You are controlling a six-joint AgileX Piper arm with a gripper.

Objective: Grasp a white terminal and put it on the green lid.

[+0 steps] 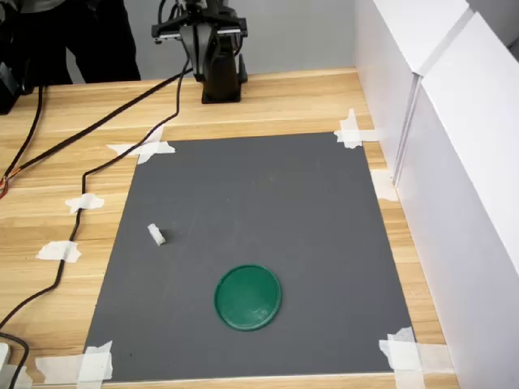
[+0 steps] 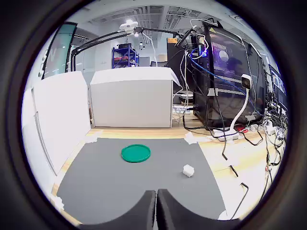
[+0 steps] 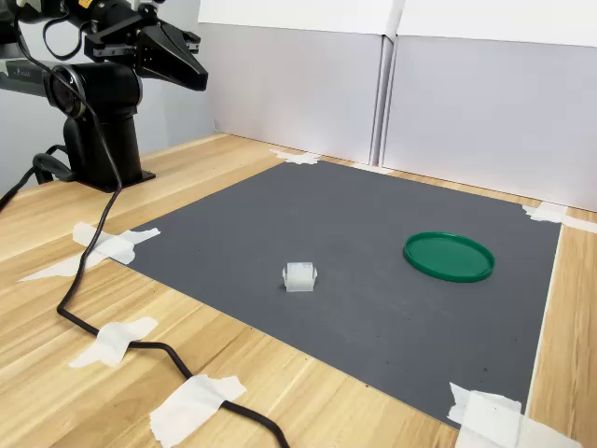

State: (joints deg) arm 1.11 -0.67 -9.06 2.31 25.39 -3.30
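fingers [image 2: 165, 211] of your gripper [image 2: 156, 211] pressed together and empty, raised off the grey mat [image 1: 268, 203], white terminal [image 1: 156, 235] on the mat, well apart from the green lid [image 1: 248, 297]

white terminal [image 1: 156, 235]: off-white, faintly translucent in the second exterior view
green lid [image 1: 248, 297]: dark green, plain
mat [image 1: 259, 203]: flat dark grey, no pattern
table [image 1: 73, 170]: pale wood, striped grain
tape pieces [image 1: 144, 149]: white
cable [image 1: 81, 174]: black
gripper [image 2: 156, 206]: black
side panels [image 1: 462, 162]: white
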